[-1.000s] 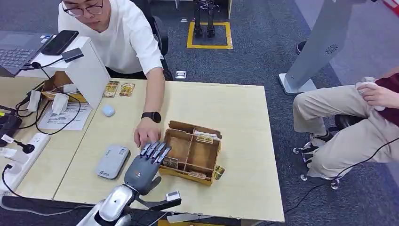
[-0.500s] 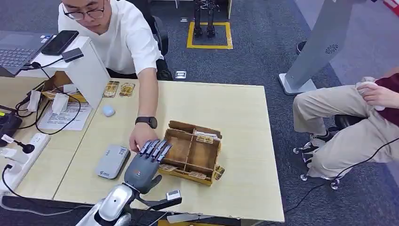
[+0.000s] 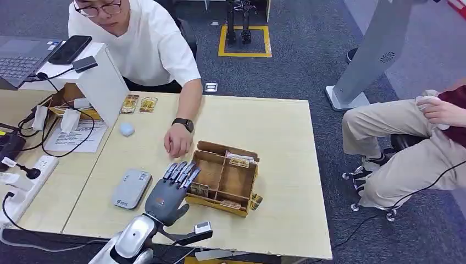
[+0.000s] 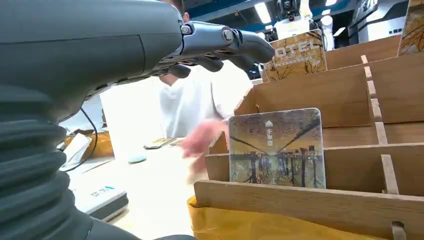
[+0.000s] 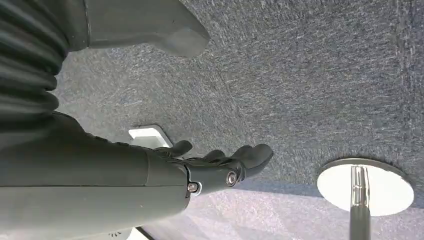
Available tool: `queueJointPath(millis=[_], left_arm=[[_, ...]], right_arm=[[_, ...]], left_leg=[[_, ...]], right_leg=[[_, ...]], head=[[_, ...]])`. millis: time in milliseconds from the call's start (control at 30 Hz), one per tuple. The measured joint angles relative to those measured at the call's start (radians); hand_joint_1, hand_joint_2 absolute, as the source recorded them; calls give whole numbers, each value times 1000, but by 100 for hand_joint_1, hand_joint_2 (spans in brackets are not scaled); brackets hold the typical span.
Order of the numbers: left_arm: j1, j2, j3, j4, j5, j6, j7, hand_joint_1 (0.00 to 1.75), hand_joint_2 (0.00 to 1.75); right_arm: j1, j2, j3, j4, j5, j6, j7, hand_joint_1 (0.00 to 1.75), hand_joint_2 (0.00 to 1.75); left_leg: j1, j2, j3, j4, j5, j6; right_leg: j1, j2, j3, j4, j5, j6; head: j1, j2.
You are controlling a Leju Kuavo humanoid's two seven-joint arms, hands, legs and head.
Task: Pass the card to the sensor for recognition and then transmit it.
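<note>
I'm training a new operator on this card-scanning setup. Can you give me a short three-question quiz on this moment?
1. True or false: the left hand already holds a card.
2. The card nearest the left hand stands where? A) flat on the table B) upright in a compartment of the wooden box C) on the grey card reader
3. Fill in: the right hand hangs open over the grey ____.

Key
1. False: its fingers are spread at the box's near left corner, with nothing in them.
2. B.
3. Carpet.
</note>
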Motion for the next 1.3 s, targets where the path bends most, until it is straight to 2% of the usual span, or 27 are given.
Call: queueJointPath(millis=[1300], left_arm=[[0,0,0,0,8,-1,-13,0,175]], right_arm=[[-3,5,0,0,2,0,9,0,175]], left_leg=[[0,0,0,0,0,0]], right_leg=[[0,0,0,0,0,0]], head=[[0,0]])
